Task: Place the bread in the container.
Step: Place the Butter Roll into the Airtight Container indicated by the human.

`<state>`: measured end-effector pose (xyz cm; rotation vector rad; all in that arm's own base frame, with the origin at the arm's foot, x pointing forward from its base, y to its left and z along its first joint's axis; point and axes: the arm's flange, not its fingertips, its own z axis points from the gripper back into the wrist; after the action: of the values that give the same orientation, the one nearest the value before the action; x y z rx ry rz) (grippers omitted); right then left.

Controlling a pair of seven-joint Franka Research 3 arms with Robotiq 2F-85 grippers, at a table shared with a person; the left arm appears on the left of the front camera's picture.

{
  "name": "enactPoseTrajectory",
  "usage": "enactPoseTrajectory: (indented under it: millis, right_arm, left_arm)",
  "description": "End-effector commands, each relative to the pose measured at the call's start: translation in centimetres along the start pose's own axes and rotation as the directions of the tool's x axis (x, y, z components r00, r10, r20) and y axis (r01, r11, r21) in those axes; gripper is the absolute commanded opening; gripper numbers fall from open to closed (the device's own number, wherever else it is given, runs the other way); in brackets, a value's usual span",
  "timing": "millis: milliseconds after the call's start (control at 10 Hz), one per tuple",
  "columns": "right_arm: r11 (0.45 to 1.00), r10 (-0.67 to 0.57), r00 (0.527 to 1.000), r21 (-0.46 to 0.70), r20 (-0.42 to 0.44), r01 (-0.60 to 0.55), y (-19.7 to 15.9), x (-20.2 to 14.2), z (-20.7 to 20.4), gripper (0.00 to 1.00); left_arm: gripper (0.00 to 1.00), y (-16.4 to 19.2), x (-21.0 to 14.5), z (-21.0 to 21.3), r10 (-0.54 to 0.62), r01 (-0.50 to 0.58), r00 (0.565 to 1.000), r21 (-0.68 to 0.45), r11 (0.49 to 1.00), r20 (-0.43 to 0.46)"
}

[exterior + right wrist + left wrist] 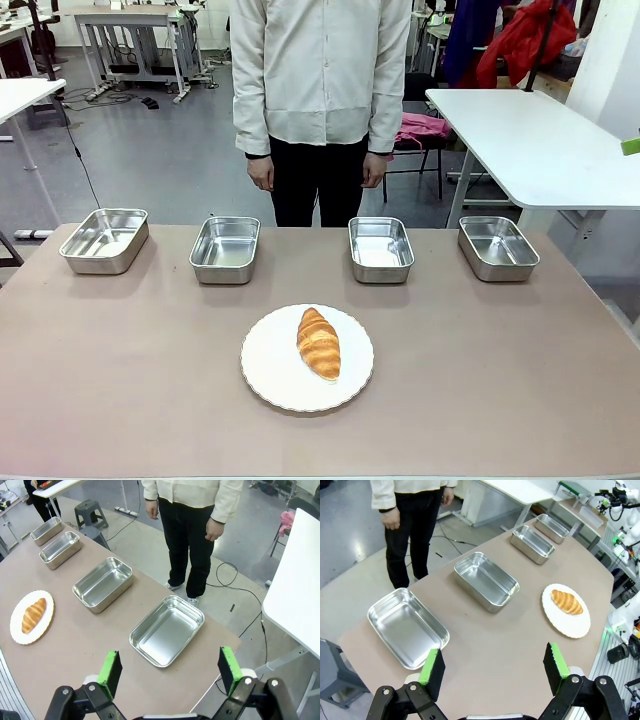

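Left gripper (492,652) and right gripper (169,652) wide open, holding nothing; bread (318,343) on the plate (265,362).
From my seat I see the bread lying across the white plate at the middle of the bench (120,385), on my side of it and well apart from the four pans (226,248) that stand in a row along the far edge. The left gripper hangs above the bench's left end, the right gripper above its right end, each with a pan ahead of its spread fingers. A person (320,70) stands behind the pans, hands down.
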<state>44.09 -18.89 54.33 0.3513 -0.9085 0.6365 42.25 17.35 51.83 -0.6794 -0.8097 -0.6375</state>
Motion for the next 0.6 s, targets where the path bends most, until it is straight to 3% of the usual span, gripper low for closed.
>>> enactPoseTrajectory:
  millis: [0,500]
  right_arm:
    - [1.0,0.001,1.0,0.003,0.006,-0.001,0.03,0.07,-0.04,1.0]
    - [1.0,0.001,1.0,0.003,0.006,-0.001,0.03,0.07,-0.04,1.0]
  left_arm:
    - [1.0,0.0,-0.16,0.19,-0.012,0.012,1.0,-0.01,1.0,0.008]
    - [1.0,0.0,-0.16,0.19,-0.012,0.012,1.0,-0.01,1.0,0.008]
